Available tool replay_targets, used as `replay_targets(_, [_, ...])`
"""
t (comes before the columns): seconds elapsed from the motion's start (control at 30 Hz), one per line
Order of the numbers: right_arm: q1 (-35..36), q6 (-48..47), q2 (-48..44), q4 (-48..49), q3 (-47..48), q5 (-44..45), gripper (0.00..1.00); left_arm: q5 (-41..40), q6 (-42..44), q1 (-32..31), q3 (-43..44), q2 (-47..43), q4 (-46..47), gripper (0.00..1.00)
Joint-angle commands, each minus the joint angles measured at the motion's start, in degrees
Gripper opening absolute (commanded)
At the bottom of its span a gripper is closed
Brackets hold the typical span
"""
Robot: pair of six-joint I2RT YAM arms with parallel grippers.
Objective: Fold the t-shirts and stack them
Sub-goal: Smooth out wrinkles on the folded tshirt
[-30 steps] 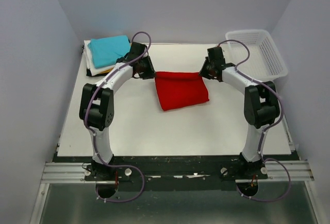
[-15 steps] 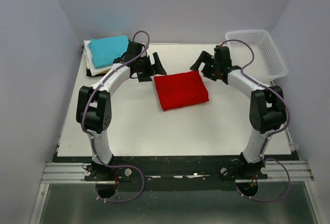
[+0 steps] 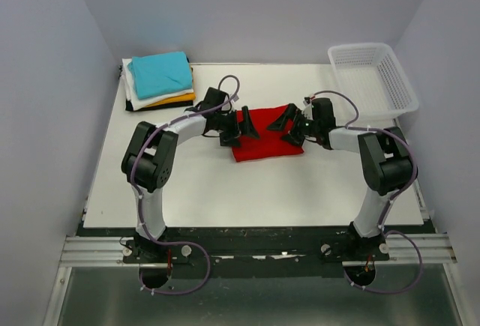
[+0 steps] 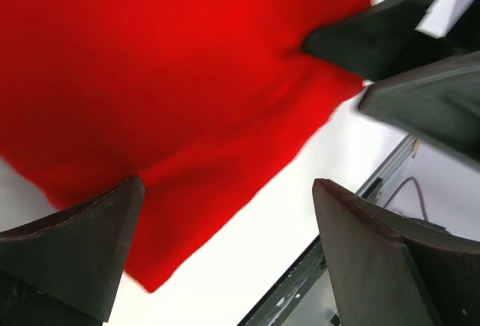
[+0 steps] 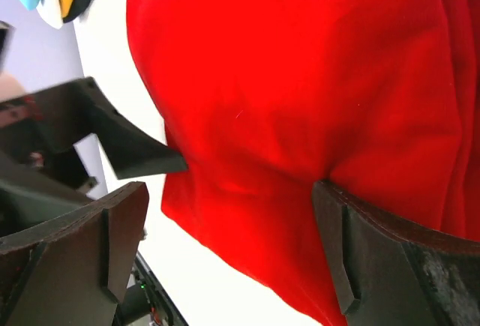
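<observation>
You are at the hand-off between folding and stacking. The red shirt (image 3: 264, 143) lies folded into a compact rectangle in the middle of the surface (image 3: 225, 191), and both arms are bent in over it from either side.

The left claw (image 3: 241, 130) sits at the shirt's left edge and the right claw (image 3: 287, 127) at its right edge. Each is spread as wide as it goes and has hold of nothing. In both wrist views the fingers frame red cloth without pinching it. One finger of the opposite claw dents the fabric.

The pile (image 3: 154, 95) waits at the far left corner, well apart from the red one. It has the teal shirt (image 3: 159, 73) on top and white, orange and black layers showing beneath. The basket (image 3: 373, 75) stands at the far right and looks to play no part here.

Your next move, as I read it, is to drag the shirt toward the front with both claws still open, and only then close each claw on its own side through all the layers. Then lift both ends together and level, and carry the bundle to the far left. Set it squarely on the teal one. If one side is caught thin or raised early, the fold will likely fall open.
</observation>
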Motion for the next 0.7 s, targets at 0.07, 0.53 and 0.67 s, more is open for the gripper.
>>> replay_targets(0.07, [-0.23,-2.49,0.03,-2.73,-6.88,3.79,1.00,-0.81,1.97,0.92,-11.16,-0.49,0.68,0.98])
replay_targets(0.53, [-0.20,-4.77,-19.35,-8.51,-19.27,7.07,1.00,-4.58,1.03,0.04,-29.37,-18.77,3.55,0.99])
replay_targets(0.67, [-0.20,-4.88,-27.09,-11.01,-16.73,9.21,1.00,-9.36,2.71,-2.53,-26.79,-25.92,-1.29,0.98])
